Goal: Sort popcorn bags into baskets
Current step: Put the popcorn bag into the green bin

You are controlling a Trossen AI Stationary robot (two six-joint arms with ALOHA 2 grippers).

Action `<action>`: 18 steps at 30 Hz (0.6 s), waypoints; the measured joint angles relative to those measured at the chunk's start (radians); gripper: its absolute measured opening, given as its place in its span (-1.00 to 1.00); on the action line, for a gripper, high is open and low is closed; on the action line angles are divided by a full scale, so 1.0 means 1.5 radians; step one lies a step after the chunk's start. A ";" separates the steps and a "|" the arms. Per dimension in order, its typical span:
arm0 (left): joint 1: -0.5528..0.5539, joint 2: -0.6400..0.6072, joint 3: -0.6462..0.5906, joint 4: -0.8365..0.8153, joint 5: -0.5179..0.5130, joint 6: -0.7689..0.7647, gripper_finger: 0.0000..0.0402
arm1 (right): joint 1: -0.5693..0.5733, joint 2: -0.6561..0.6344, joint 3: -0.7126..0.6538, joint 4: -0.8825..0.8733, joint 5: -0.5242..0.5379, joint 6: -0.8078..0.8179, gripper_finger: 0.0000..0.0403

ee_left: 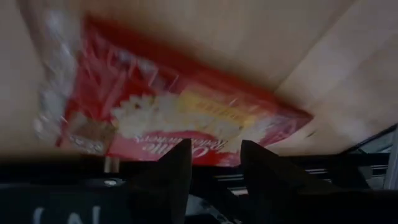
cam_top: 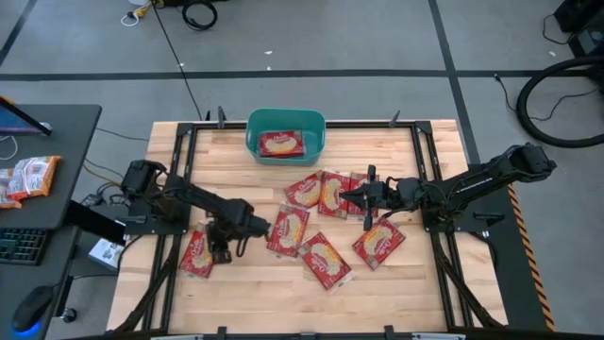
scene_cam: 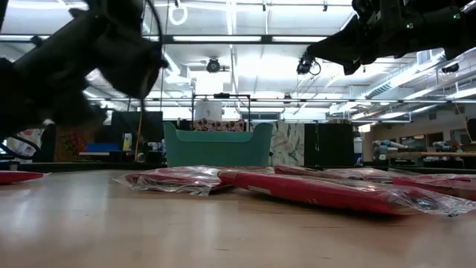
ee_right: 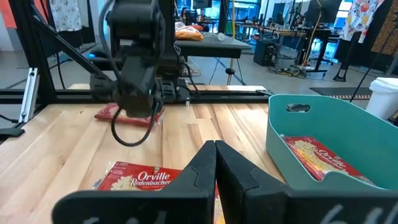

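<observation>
The teal basket (cam_top: pixel 316 127) stands at the table's far edge with one red popcorn bag (cam_top: pixel 281 144) lying flat inside; the right wrist view shows basket (ee_right: pixel 292 155) and bag (ee_right: pixel 320 158) too. Several more bags lie flat in the table's middle (cam_top: pixel 326 260). One bag lies alone to the left (cam_top: pixel 193 257). My left gripper (cam_top: pixel 219 247) is at that bag (ee_left: pixel 161 112). My right gripper (cam_top: pixel 363 203) is shut (ee_right: pixel 216 155), holds nothing, and hovers above the middle bags (ee_right: pixel 140 177). My left gripper's fingers (ee_left: pixel 177 168) stand apart at one long edge of the lone bag (ee_left: pixel 205 152), coming from above. Whether they touch it, I cannot tell. The bag lies flat on the wood.
A black metal frame (cam_top: pixel 179 165) runs round the table top. A dark side table on the left carries an orange-and-white packet (cam_top: pixel 28 178). Bare wood lies along the near edge (cam_top: pixel 264 302). In the low view the bags (scene_cam: pixel 297 186) lie in front of the basket (scene_cam: pixel 217 145).
</observation>
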 joint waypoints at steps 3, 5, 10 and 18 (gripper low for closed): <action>-0.008 0.000 -0.038 0.015 0.011 -0.016 -0.29 | 0.000 0.000 0.000 0.001 0.000 0.000 -0.93; -0.012 0.000 -0.064 0.038 0.008 -0.024 -0.29 | 0.000 0.000 0.000 0.003 0.000 -0.001 -0.93; -0.015 0.000 -0.098 0.057 -0.117 -0.024 -0.29 | 0.000 0.000 0.000 0.005 -0.002 -0.001 -0.93; -0.015 -0.001 -0.097 0.066 -0.412 0.095 -0.29 | 0.000 0.000 0.000 0.010 -0.005 -0.001 -0.93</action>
